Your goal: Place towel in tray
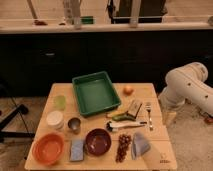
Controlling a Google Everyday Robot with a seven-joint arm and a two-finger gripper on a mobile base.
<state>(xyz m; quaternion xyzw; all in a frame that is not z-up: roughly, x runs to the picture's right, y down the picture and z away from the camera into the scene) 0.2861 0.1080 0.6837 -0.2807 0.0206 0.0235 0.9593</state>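
1. We see the towel (141,145) lying rumpled at the near right of the surface (62,90), just right of the grapes (123,146).
2. The tray (95,93) sits far and central, well apart from the towel.
3. The arm (189,84) stands right of the surface. We cannot make out its end effector, so we cannot tell its state.

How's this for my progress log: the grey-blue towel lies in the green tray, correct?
Not right: the camera view shows the towel on the table beside the grapes, outside the green tray. The end effector can't be made out, so its state can't be told.
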